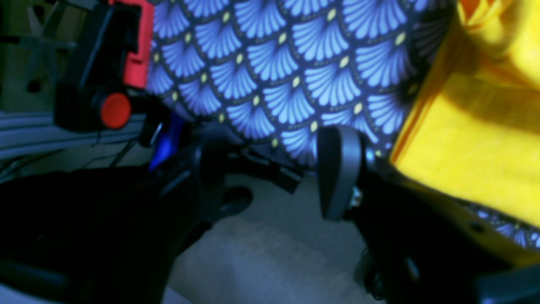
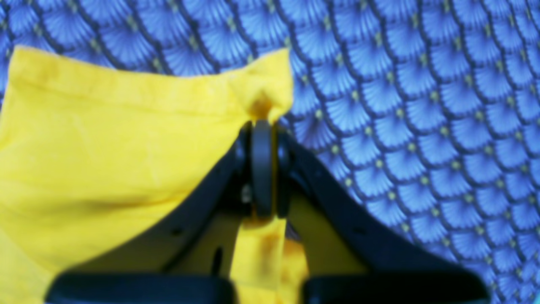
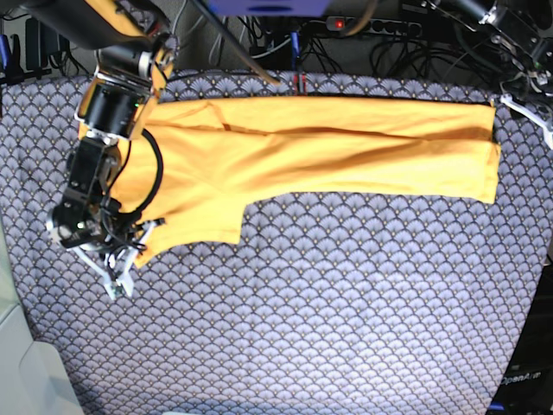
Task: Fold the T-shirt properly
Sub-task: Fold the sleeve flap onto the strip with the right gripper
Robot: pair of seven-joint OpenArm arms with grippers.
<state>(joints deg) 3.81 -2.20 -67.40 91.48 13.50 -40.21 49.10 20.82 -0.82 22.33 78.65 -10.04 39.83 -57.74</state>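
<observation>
The yellow-orange T-shirt [image 3: 328, 151] lies spread in a long band across the far part of the blue-grey scallop-patterned cloth [image 3: 302, 311]. My right gripper [image 2: 262, 126] is shut on a corner of the shirt [image 2: 105, 143], with yellow fabric bunched above the fingertips and hanging below them. In the base view this gripper [image 3: 130, 251] is at the shirt's lower left corner. My left gripper [image 1: 270, 173] is open and empty, with its fingers [image 1: 337, 169] beyond the cloth's edge, just left of the shirt [image 1: 476, 126]. In the base view it [image 3: 521, 102] is by the shirt's far right end.
A black and red box with a red round button [image 1: 114, 110] stands off the table's edge, above pale floor [image 1: 270, 253]. Cables and a power strip [image 3: 363, 30] run behind the table. The near half of the patterned cloth [image 2: 422, 126] is bare.
</observation>
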